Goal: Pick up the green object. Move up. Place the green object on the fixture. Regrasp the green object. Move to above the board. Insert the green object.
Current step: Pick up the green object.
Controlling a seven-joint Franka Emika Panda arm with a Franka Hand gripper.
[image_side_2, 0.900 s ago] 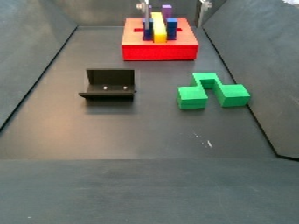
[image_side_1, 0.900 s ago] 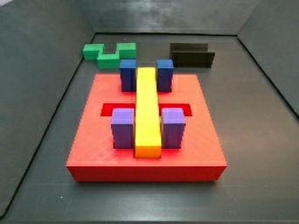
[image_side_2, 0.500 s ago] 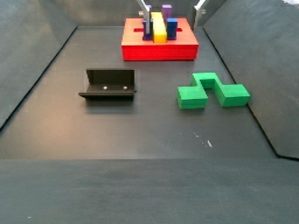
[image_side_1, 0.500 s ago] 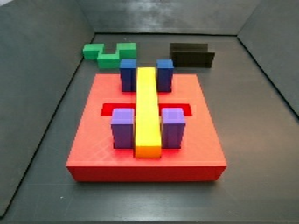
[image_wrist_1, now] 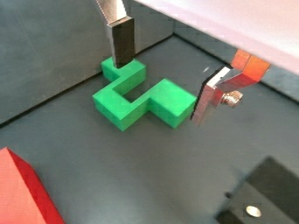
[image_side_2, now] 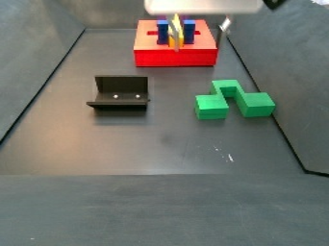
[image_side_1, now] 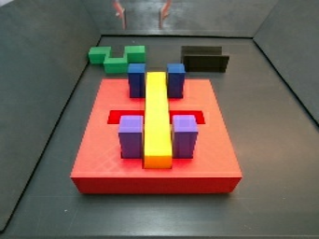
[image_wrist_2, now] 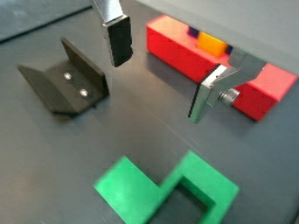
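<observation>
You have one green object (image_side_2: 234, 99), one fixture (image_side_2: 121, 93) and one board (image_side_1: 156, 145) on the bench. In a side view, going left to right, the fixture stands left of centre, the board (image_side_2: 176, 53) sits at the far edge, and the green object lies flat toward the right edge, well apart from the fixture. The board carries one yellow bar (image_side_1: 157, 116), two blue blocks (image_side_1: 137, 79) and two purple blocks (image_side_1: 131, 136).

Note the gripper (image_wrist_1: 163, 74): its jaws stand wide apart and hold nothing. In both wrist views it hangs above the floor; the fingers (image_wrist_1: 122, 39) show dark pads with only air between them. In a wrist view the green object (image_wrist_1: 140, 95) lies below, between the two fingers and untouched; the fixture (image_wrist_2: 66, 79) and board (image_wrist_2: 216, 63) are also in view.
</observation>
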